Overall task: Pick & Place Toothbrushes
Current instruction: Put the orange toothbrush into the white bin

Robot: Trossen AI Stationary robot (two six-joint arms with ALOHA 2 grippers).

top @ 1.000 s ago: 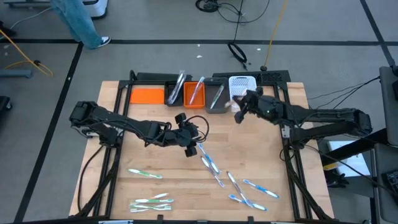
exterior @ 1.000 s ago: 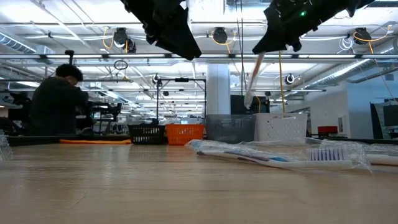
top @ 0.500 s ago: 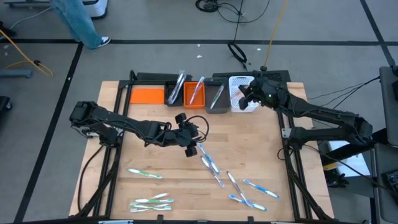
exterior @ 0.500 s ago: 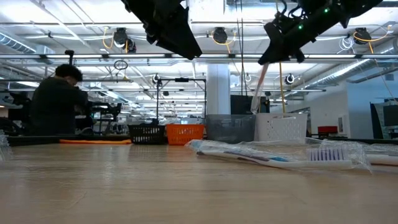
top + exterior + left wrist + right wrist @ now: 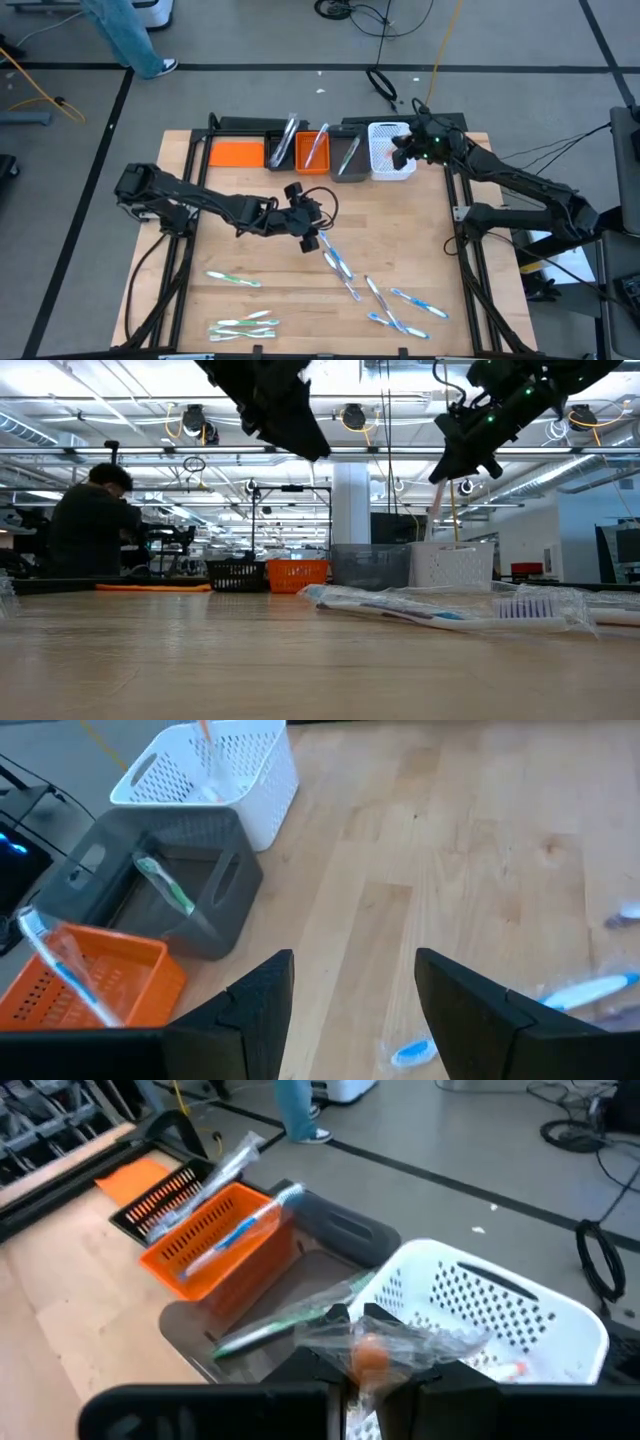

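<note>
Over the white basket (image 5: 384, 150) at the table's (image 5: 230, 250) far edge, the right gripper (image 5: 404, 152) hangs with its fingers clamped on a wrapped toothbrush (image 5: 375, 1348), carried there, it seems, to be dropped in. The left gripper (image 5: 305, 232) waits mid-table, fingers apart, well above the loose toothbrushes (image 5: 340, 266), probably lined up for its own pick. A second ago the right gripper was just short of the basket, at its near side; it has since moved forward over it. The left arm has not moved.
</note>
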